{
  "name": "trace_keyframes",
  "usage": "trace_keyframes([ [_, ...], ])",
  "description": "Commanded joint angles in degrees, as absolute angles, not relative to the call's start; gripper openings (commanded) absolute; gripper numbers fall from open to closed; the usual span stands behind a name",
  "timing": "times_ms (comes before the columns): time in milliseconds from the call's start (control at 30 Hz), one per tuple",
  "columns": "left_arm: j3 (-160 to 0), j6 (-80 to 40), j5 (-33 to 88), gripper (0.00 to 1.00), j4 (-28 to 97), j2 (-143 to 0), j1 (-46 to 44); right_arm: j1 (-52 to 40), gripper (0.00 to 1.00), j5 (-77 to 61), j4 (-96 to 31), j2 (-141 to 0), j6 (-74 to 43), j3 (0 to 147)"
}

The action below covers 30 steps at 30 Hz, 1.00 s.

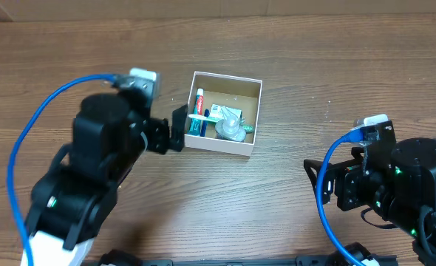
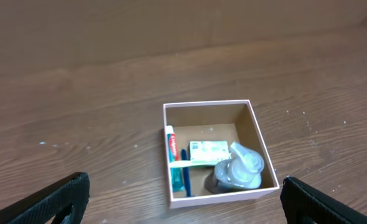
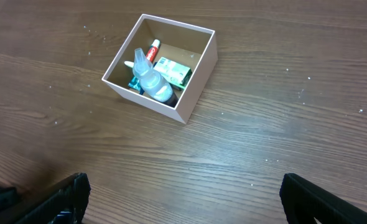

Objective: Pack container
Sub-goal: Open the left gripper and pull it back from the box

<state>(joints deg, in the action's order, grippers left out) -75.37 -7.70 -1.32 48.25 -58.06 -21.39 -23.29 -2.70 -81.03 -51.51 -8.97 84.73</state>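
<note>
The container (image 1: 242, 86) is a square white-walled box with a brown inside on the wooden table. It holds a red-and-teal toothpaste tube (image 1: 199, 103), a teal toothbrush (image 1: 197, 123), a green-and-white packet (image 1: 225, 113) and a clear bottle (image 1: 231, 128). It also shows in the left wrist view (image 2: 208, 107) and the right wrist view (image 3: 199, 78). My left gripper (image 1: 178, 129) is open and empty, just left of the container's left wall; in its wrist view (image 2: 183, 202) the fingers sit wide apart. My right gripper (image 1: 314, 176) is open and empty over bare table to the right, also seen in its wrist view (image 3: 183, 202).
A blue cable (image 1: 26, 140) loops from the left arm and another (image 1: 329, 199) from the right arm. Wood-grain table (image 1: 314, 59) surrounds the container on all sides.
</note>
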Motion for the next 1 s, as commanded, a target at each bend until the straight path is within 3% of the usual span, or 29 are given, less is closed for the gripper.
trace_keyframes([
  [0,-76.6,-6.8,-3.6,1.00,49.8,-55.3,-21.4,-23.4,1.00,-2.2,-80.8,-51.4,-9.2,84.8],
  [667,-76.6,-6.0,-6.5,1.00,61.5,-61.3,-21.4,-23.4,1.00,-2.2,-80.7,-51.4,-9.2,84.8],
  [967,-75.5,-2.3,-4.0,1.00,53.5,-54.6,-16.8,-23.4,1.00,-2.2,-80.7,-51.4,-9.2,84.8],
])
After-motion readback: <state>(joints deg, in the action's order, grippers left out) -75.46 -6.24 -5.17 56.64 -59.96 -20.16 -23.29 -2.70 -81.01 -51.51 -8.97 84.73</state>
